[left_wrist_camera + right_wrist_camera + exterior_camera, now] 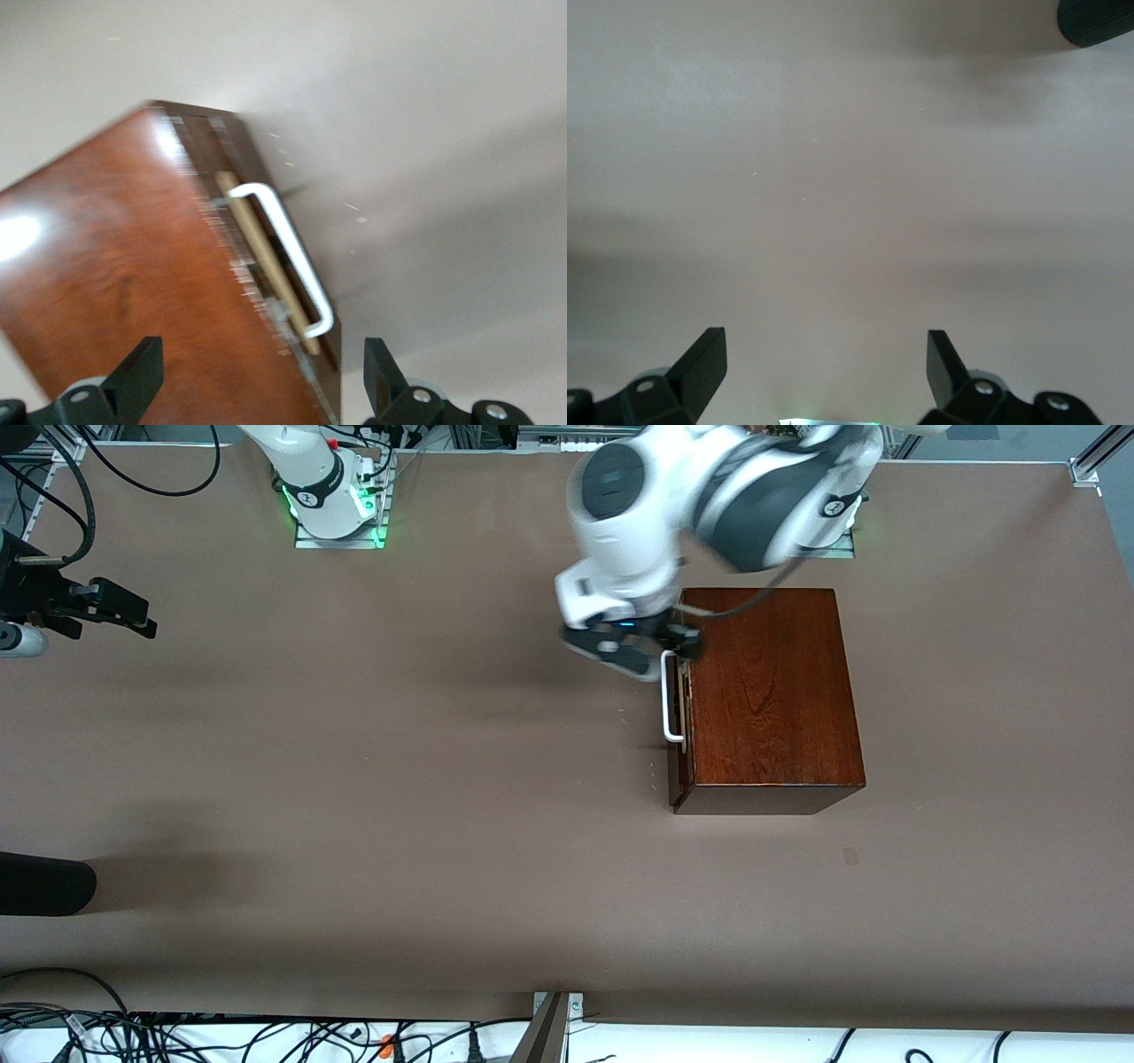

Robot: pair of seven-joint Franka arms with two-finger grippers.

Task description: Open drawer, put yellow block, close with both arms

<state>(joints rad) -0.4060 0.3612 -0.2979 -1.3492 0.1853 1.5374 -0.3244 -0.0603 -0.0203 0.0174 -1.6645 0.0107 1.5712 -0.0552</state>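
The reddish-brown wooden box [771, 691] stands toward the left arm's end of the table. Its drawer [680, 717] is shut, with a strip of pale wood [266, 257] showing on the dark front. The white loop handle [671, 695] also shows in the left wrist view [288, 257]. My left gripper [651, 651] is open and empty, over the end of the handle that lies farther from the front camera. Its fingers [137, 376] straddle the box's top edge and drawer front. My right gripper [133, 615] is open and empty, waiting over bare table at the right arm's end [824, 372]. The yellow block is out of view.
A black rounded object [44, 884] lies at the table's edge at the right arm's end, nearer the front camera; it also shows in the right wrist view [1099, 22]. Brown table [399, 779] stretches between the arms. Cables hang along the front edge [177, 1036].
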